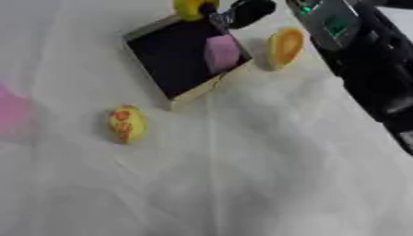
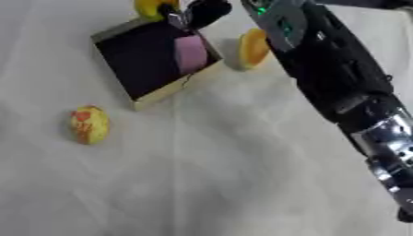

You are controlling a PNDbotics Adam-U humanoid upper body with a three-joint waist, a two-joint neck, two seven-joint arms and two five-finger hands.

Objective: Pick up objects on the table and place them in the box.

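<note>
**Right hand at the far corner of the box**

Right hand (image 1: 246, 11) was seen at the end of a black arm (image 2: 339, 78) that reached in from the right side and stretched toward the top of the view. Its dark fingers were bunched over the far corner of the box (image 1: 149, 34); whether they were curled on anything could not be told, as they were blurred. A yellow object (image 1: 187, 8) was found touching or just beside the fingers on their left, at the top edge. The box, dark inside with pale walls, was set askew just below and to the left of the hand, and a pink object (image 1: 222, 53) was seen lying inside it, near the wall closest to the hand. An orange, half-round piece (image 1: 285, 46) was placed on the white cloth (image 1: 266, 166) just outside the box, below and slightly right of the hand, beside the arm. A yellow fruit with red marks (image 1: 126, 123) lay well apart from the hand, lower left, beyond the box's near corner.
</note>
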